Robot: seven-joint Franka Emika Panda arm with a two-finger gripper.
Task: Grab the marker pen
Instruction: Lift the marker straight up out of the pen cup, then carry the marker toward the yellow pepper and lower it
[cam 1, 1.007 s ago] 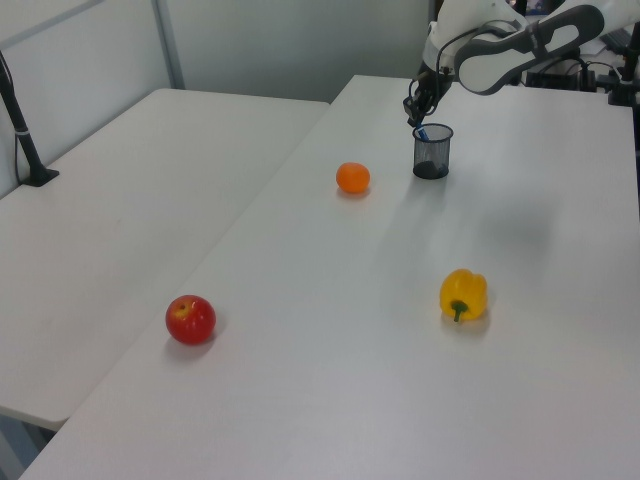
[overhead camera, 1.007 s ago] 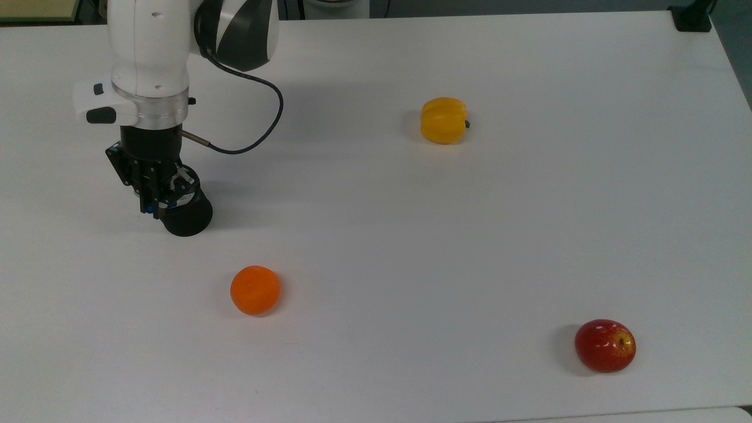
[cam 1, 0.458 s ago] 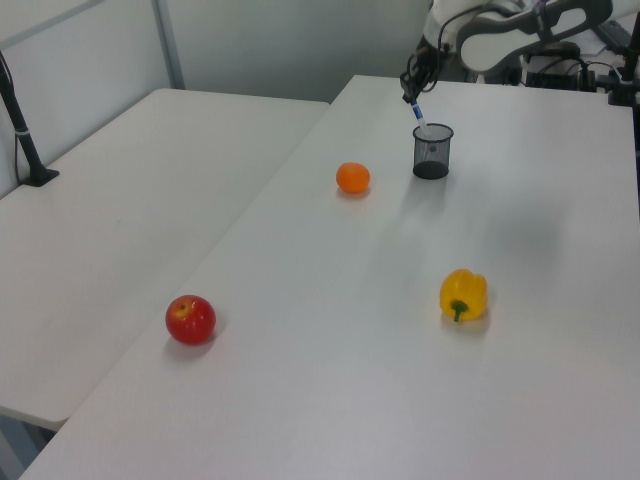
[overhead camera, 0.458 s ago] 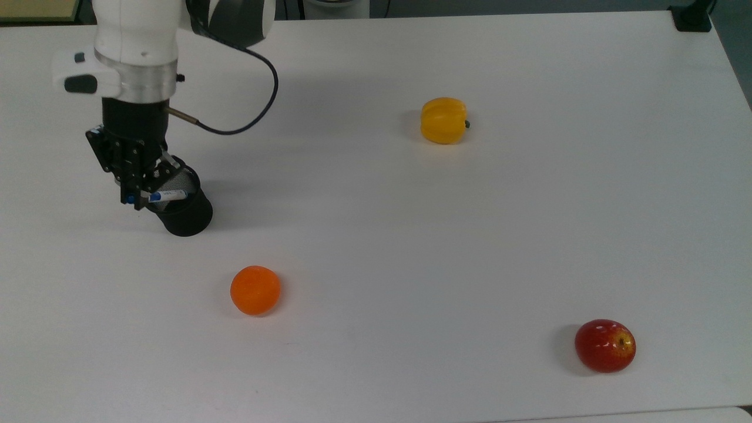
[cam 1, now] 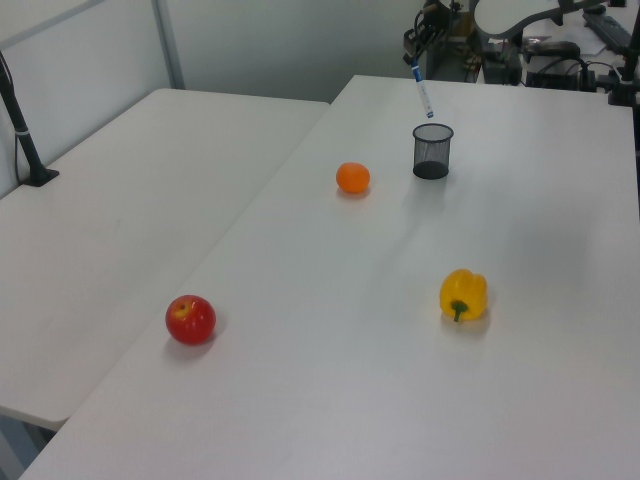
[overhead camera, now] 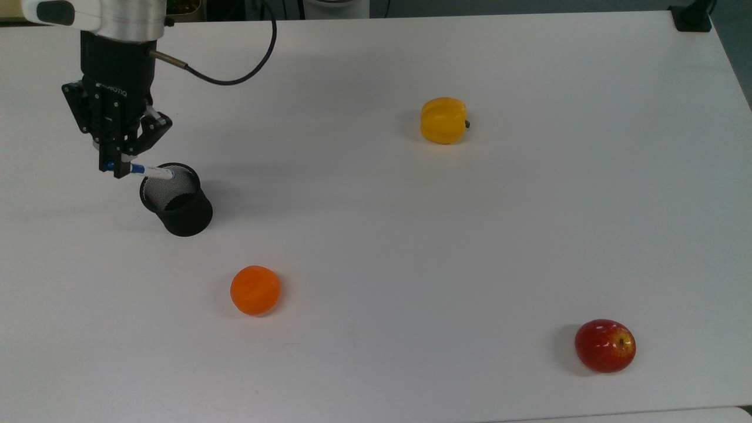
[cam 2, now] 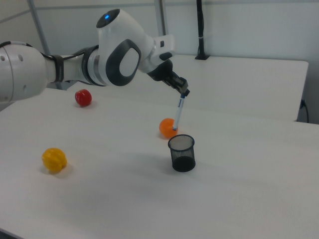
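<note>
Marker pen (overhead camera: 151,171) looked light and stiff to me, a smooth plastic barrel, so likely a bit slippery and prone to swinging if pinched only at one end. I judged the blue cap end the sensible place to take it, since that was the part that would stick up out of the cup.

Gripper (overhead camera: 119,167) was clamped on the marker pen at its top blue end; in the right view the pen hung down from the gripper (cam 2: 185,93), slightly tilted, white barrel below. In the left view the pen (cam 1: 424,89) sat clear above the black mesh cup (cam 1: 432,151), lower tip apart from the rim, not touching. In the top view the barrel pointed from the jaws toward the cup (overhead camera: 177,200) and overlapped its rim on the top view's left, but I read that as camera angle, not contact.

So the pen was in the air, held, above and just to one side of the cup. I judged the take nearly done; risk was the pen pivoting in the pinch.

Orange (overhead camera: 255,289), yellow bell pepper (overhead camera: 443,120) and red apple (overhead camera: 605,345) lay well apart on the white table (overhead camera: 470,247).
</note>
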